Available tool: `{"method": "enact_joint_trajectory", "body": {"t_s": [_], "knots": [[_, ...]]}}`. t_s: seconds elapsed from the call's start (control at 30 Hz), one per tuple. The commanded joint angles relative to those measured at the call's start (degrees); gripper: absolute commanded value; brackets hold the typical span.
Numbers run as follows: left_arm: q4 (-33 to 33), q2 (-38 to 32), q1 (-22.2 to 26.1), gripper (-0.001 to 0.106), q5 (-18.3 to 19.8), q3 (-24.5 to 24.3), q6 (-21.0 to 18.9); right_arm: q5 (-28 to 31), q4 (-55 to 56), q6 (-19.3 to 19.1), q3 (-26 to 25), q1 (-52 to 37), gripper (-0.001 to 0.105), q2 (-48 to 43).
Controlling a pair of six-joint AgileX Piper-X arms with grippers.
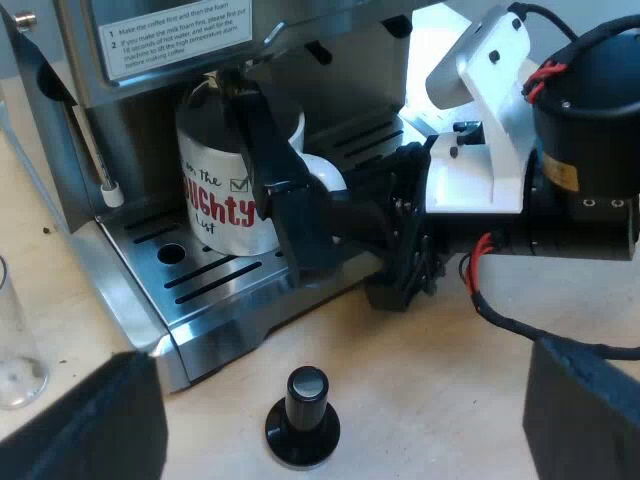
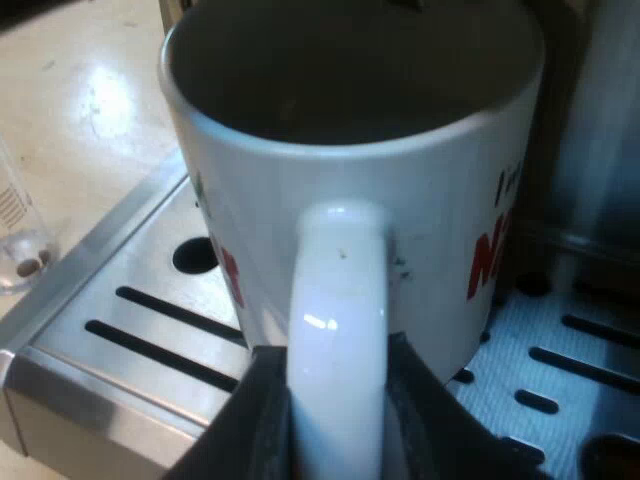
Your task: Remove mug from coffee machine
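**On the pale tabletop, the mug is gripped and ready to lift**

Light wooden table under everything, and on it the espresso machine, steel front gleaming. The mug, white with red lettering, stands on the slotted drip tray, right under the machine's spouts. It has not left the tray!

The right gripper is at the mug's handle. Its black fingers press against the handle from both sides, clamped on it. The grasp looks made, so by my reading the lift-out is the step in hand.

The left gripper hangs over the table in front of the machine, its fingers wide apart and holding nothing. Just below it stands a tamper with a black knob. A measuring glass sits on the table beside the tray.

What next? I'd say a small raise to free the base from the tray, then a straight pull out toward the open table. Keep it low, as the spouts are close above the rim. The pull should steer wide of the tamper. The mug must be kept level too, because a handle grip lets it swing.
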Motion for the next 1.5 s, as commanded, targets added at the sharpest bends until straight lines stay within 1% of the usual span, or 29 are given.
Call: {"method": "enact_joint_trajectory", "body": {"t_s": [0.03,0.2,0.3,0.37,0.43,0.63,0.8,1.1,1.2,1.27,1.5], "knots": [[-0.4,0.0,-0.2,0.077,0.3,-0.5,-0.2,0.4,3.3,-0.9,-0.1,0.1,0.000,-1.3],[-0.4,0.0,-0.2,0.077,0.3,-0.5,-0.2,0.4,7.1,-0.8,0.2,1.2,0.000,-3.0],[-0.4,0.0,-0.2,0.077,0.3,-0.5,-0.2,0.6,6.6,-0.8,1.1,1.6,0.000,-4.1],[-0.4,0.0,-0.2,0.077,0.3,-0.5,-0.2,1.8,6.5,-0.8,1.9,1.7,0.000,-4.9],[-0.4,0.0,-0.2,0.077,0.3,-0.5,-0.2,2.0,6.5,-0.7,3.1,1.7,0.000,-5.7],[-0.4,0.0,-0.2,0.077,0.3,-0.5,-0.2,2.0,4.0,-0.5,8.9,1.7,0.000,-10.8],[-0.4,0.0,-0.2,0.077,0.3,-0.5,-0.2,1.8,3.6,-0.5,12.3,1.7,0.000,-15.1],[-0.4,0.0,-0.2,0.077,0.3,-0.5,-0.2,1.7,3.2,-0.5,16.4,1.7,0.000,-21.9],[-0.4,0.0,-0.2,0.077,0.3,-0.5,-0.2,1.7,3.2,-0.5,16.9,1.7,0.000,-23.0],[-0.4,0.0,-0.2,0.077,0.3,-0.5,-0.2,1.7,3.2,-0.5,18.4,1.7,0.000,-25.5],[-0.4,0.0,-0.2,0.077,0.3,-0.5,-0.2,1.7,3.3,-0.5,20.3,1.9,0.000,-28.8]]}}
